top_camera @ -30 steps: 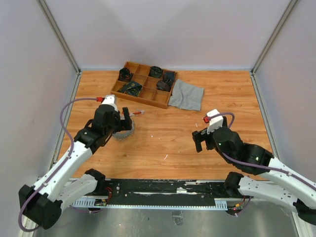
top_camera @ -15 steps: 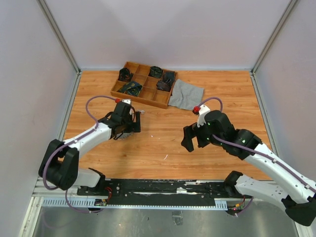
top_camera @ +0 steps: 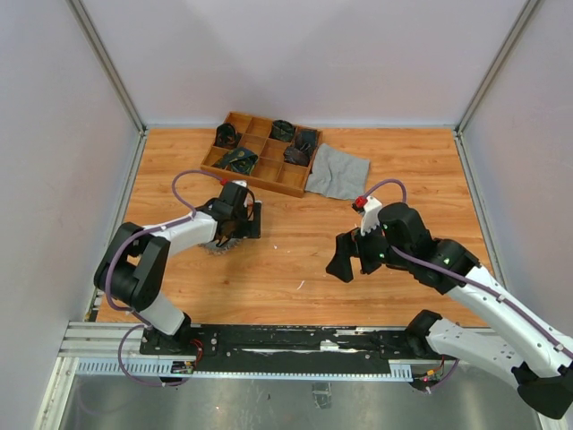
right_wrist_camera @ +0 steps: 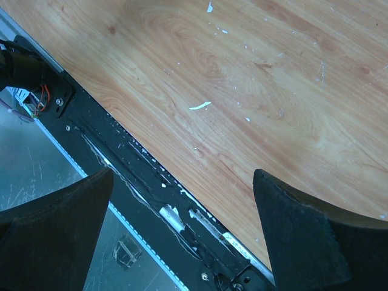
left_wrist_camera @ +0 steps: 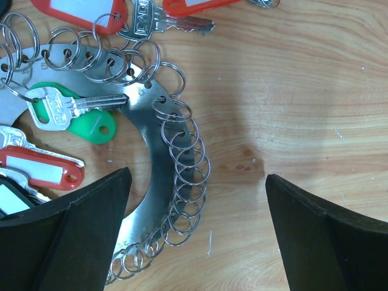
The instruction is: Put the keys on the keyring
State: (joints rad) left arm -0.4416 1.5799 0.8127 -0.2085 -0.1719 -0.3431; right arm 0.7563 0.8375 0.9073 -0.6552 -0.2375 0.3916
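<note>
The left arm has tucked its elbow in since a second ago, and the left gripper [top_camera: 242, 220] now sits left of centre in the overhead view, jaws spread wide with the keyring's rim between them. It hangs over the big flat silver keyring [left_wrist_camera: 155, 140], whose edge is lined with small wire loops. A silver key with a green plastic tag [left_wrist_camera: 73, 107] lies across the ring and a red-tagged key [left_wrist_camera: 42, 170] lies inside its curve. The right gripper [top_camera: 344, 257] has slid toward centre, also wide open and empty, above the orange-brown wooden tabletop [top_camera: 403, 170] flecked with white scraps [right_wrist_camera: 200, 106]. Pale walls enclose the table; a wooden compartment tray [top_camera: 253, 184] and grey cloth [top_camera: 338, 172] sit at the top.
</note>
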